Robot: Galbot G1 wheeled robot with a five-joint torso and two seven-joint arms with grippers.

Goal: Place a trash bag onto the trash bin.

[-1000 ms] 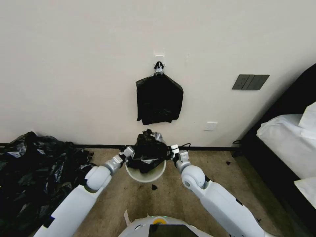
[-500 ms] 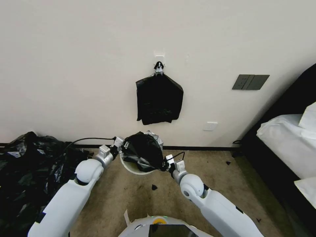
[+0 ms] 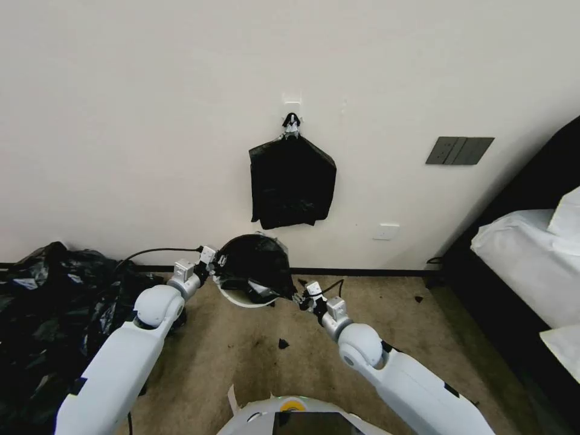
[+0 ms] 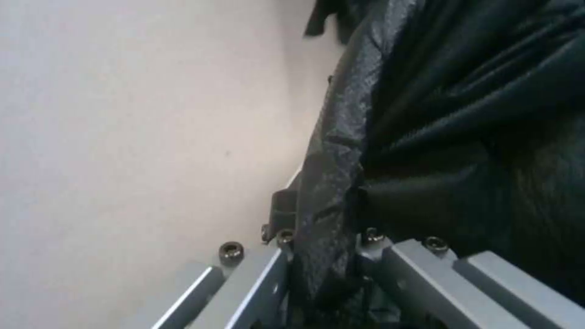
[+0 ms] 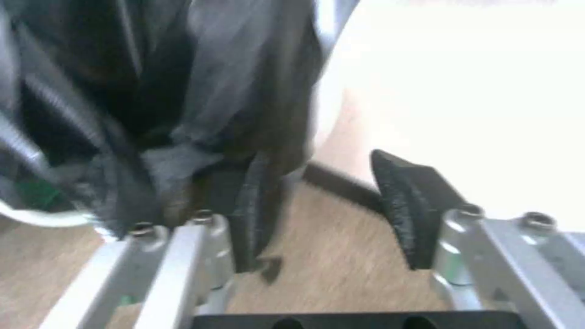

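Left jaws pinched on the trash bag [image 3: 254, 266]: in the left wrist view the black film [image 4: 329, 183] runs down between the fingers. Right jaws spread, nothing between the pads [image 5: 408, 210]; the bag hangs just beside one of them.

Left to right in the head view: heap of black bags [image 3: 54, 308] on the floor by the wall; left gripper [image 3: 212, 263] at the bag's left edge; bag ballooned over the trash bin [image 3: 238, 297], covering most of the mouth, with the white rim showing along the near side. Bin sits on the carpet close to the wall, below a black bundle [image 3: 292, 181] hung on a hook. Right gripper [image 3: 300, 296] just off the bag's near-right edge. Bed [image 3: 531, 260] far right.
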